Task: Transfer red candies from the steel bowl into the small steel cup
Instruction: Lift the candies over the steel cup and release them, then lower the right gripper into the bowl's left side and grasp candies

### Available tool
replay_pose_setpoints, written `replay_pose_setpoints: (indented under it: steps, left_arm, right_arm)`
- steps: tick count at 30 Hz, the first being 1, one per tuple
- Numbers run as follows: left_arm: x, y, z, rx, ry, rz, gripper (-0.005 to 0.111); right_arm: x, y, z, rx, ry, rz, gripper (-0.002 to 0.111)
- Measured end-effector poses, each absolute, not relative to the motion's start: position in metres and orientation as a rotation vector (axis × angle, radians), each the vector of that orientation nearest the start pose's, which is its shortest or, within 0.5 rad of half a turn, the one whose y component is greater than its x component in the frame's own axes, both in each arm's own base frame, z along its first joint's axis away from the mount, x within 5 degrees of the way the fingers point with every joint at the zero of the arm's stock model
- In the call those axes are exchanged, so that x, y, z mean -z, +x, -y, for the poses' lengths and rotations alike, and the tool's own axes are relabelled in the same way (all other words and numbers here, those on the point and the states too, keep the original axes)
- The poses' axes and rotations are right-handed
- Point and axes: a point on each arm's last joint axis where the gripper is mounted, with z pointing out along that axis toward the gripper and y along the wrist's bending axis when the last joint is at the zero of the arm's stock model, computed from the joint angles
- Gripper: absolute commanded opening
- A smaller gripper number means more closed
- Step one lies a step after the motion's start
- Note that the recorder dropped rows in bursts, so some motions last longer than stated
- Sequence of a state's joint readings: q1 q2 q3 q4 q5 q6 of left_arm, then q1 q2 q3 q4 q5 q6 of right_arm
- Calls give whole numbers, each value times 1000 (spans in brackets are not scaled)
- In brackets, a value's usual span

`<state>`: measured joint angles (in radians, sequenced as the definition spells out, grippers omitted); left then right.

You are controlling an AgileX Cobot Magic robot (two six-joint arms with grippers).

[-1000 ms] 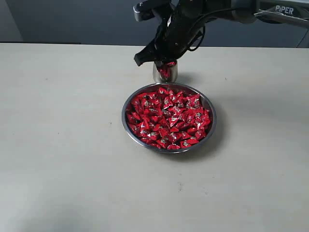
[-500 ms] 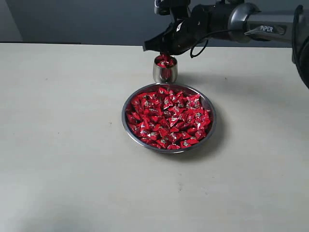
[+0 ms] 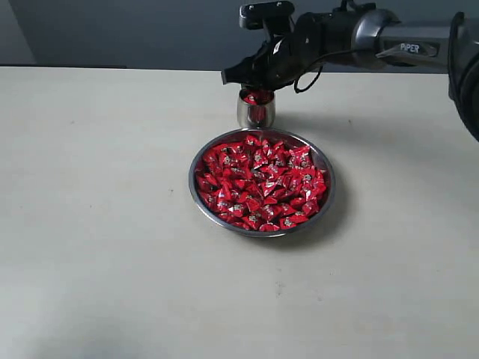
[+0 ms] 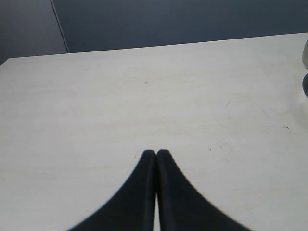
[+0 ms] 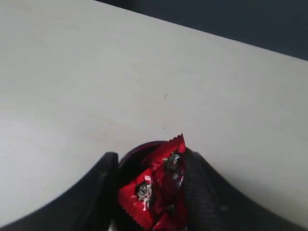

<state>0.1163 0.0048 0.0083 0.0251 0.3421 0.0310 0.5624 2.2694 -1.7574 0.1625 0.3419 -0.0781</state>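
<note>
Right fingers had just spread above the small steel cup, apparently delivering another load of red candies, while the left fingers lay pressed together.

One word can be read: "PIPER", in pale capitals on a dark strip along the silver forearm of the right arm, seen in the exterior view. The red candies in the steel bowl carry small pale and dark printed marks, too small to read. In the right wrist view, the wrappers at the small steel cup show similar marks, blurred beyond reading.
</note>
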Motion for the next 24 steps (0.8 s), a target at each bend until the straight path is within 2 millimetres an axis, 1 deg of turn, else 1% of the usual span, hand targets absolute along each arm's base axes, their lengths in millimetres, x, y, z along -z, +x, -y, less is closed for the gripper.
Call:
replay_pose_setpoints:
  steps: [7, 11, 14, 20, 24]
  left_arm:
    - [-179, 53, -7, -128, -63, -1840, 0]
    - [-179, 53, -7, -128, -63, -1840, 0]
    - [-179, 53, -7, -128, -63, -1840, 0]
    - [-179, 53, -7, -128, -63, -1840, 0]
    - [-179, 53, -7, -128, -63, -1840, 0]
  right_arm:
    - [-211, 419, -271, -372, -637, -2313, 44]
    - [-223, 408, -265, -341, -699, -2385, 44]
    - [-219, 398, -266, -313, -782, -2432, 44]
    - [-193, 374, -275, -279, -942, -2492, 44]
    - [-181, 364, -280, -272, -988, -2507, 43]
